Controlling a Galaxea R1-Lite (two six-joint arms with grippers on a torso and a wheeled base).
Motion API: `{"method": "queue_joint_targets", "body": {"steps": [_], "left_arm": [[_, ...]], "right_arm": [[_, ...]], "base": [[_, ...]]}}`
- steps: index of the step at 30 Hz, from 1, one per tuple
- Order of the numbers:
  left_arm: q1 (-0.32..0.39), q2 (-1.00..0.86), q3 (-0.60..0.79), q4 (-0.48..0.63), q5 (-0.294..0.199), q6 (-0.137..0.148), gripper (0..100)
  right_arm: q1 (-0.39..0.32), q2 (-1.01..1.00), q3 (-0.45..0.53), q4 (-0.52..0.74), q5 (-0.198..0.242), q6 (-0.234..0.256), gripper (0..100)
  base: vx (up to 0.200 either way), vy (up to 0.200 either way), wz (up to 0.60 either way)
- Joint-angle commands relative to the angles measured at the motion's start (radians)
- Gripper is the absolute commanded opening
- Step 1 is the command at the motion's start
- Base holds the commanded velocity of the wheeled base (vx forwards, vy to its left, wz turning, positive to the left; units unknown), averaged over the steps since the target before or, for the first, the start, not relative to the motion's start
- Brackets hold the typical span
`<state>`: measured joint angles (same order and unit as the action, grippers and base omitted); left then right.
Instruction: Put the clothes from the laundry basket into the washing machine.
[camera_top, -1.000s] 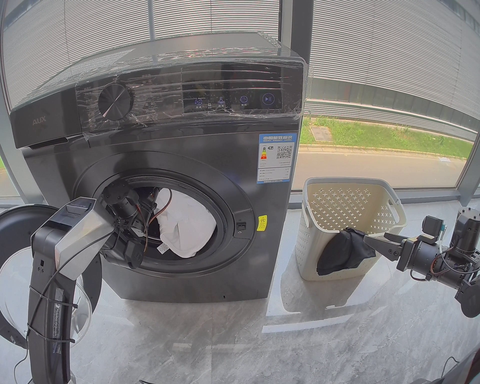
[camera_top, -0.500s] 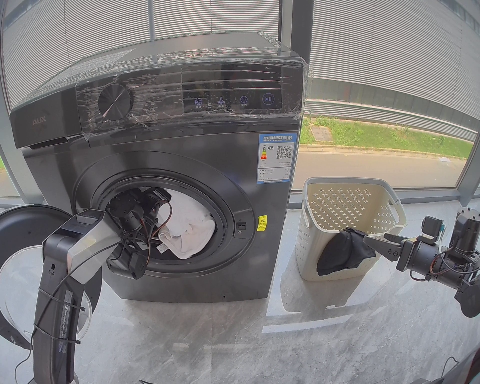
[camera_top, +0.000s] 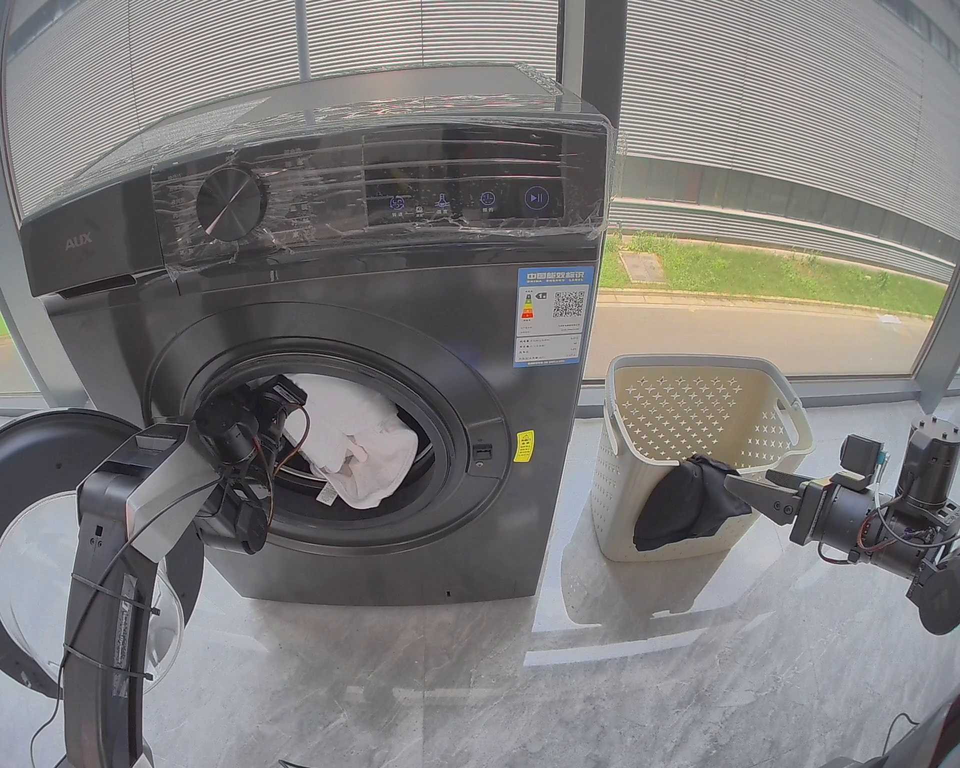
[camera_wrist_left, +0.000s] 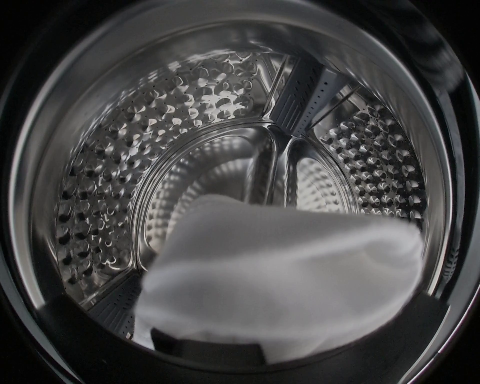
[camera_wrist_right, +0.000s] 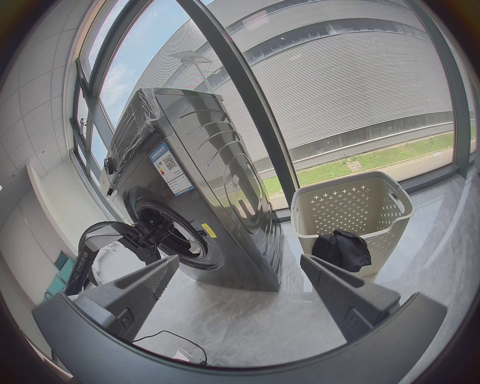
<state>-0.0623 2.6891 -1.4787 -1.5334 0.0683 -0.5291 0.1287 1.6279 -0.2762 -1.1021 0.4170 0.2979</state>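
The left arm (camera_top: 150, 480) is a black link under a silver-grey shell, with a cable tied along it (red wires at the wrist). The right arm (camera_top: 850, 515) has black cylindrical joints; its fingers (camera_wrist_right: 140, 290) are dark grey ribbed wedges.

The left gripper (camera_top: 284, 398) sits in the washing machine's (camera_top: 400, 290) mouth against a white cloth (camera_top: 355, 445). A black garment (camera_top: 690, 505) drapes over the laundry basket's (camera_top: 700, 362) front rim, the right gripper's (camera_top: 746, 477) spread fingers (camera_top: 760, 497) just beside it
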Motion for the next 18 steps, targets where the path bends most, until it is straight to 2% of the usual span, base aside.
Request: {"method": "queue_joint_targets", "body": {"steps": [1,8,11,12,18], "left_arm": [[0.029,0.001,-0.035,-0.001,0.001,0.000,0],[0.045,0.020,-0.074,-0.004,0.001,-0.006,0],[0.029,0.017,-0.110,-0.013,-0.002,-0.017,0],[0.006,0.011,-0.155,-0.016,-0.002,-0.032,0],[-0.044,0.024,-0.273,-0.008,-0.001,-0.040,0]], "right_arm": [[0.000,0.004,0.000,-0.001,0.000,0.000,100],[0.000,0.009,0.000,-0.001,0.000,0.000,100],[0.000,0.009,0.000,-0.001,0.000,0.000,100],[0.000,0.010,0.000,-0.001,0.000,0.000,100],[0.000,0.015,0.000,-0.001,-0.001,0.000,100]], "base": [[0.000,0.000,0.00],[0.000,0.000,0.00],[0.000,0.000,0.00],[0.000,0.000,0.00],[0.000,0.000,0.00]]}}
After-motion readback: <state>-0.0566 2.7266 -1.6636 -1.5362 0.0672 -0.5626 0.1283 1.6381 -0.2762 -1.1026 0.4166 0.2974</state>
